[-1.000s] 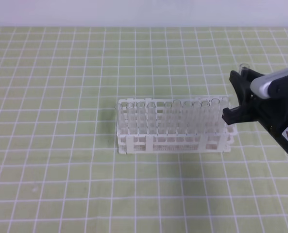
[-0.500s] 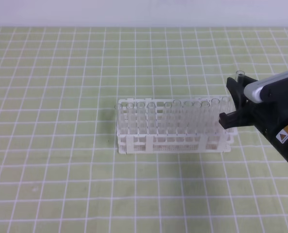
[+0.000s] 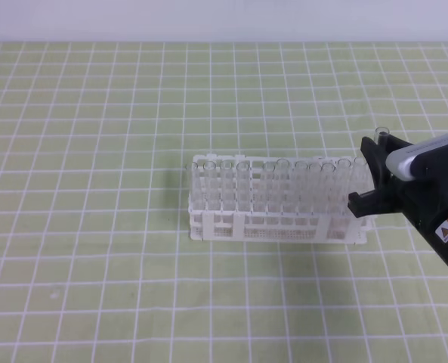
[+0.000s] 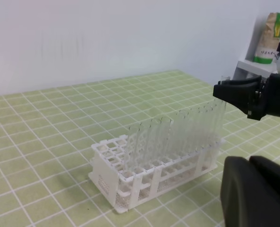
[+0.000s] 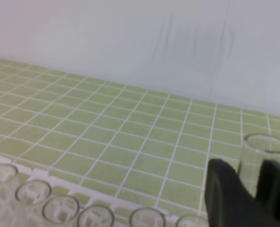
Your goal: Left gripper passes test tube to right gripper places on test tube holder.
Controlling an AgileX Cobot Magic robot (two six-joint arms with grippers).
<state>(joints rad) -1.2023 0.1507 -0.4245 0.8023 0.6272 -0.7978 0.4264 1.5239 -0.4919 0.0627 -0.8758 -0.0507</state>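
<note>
At the far left, well away from the test tube holder (image 3: 278,198), only a dark corner of the left arm shows at the edge of the high view. The left gripper (image 4: 255,191) appears as a black bulk low in its own wrist view, fully closed and holding nothing.

The holder stands on the green gridded surface (image 3: 95,113) near the middle, its long side running left to right, with clear tubes upright in its front row.

At the holder's right end hangs the right gripper (image 3: 375,174), much the nearer of the two. Its fingers are partly closed around the test tube (image 5: 265,163), which stands upright between them, its open rim rising above the fingertips. The tube's long axis is vertical, in line with the holes. Its lower end is hidden behind the gripper, so whether it has entered a hole cannot be told. The coming move probably turns on that bottom sitting directly over a free hole at the right end.
</note>
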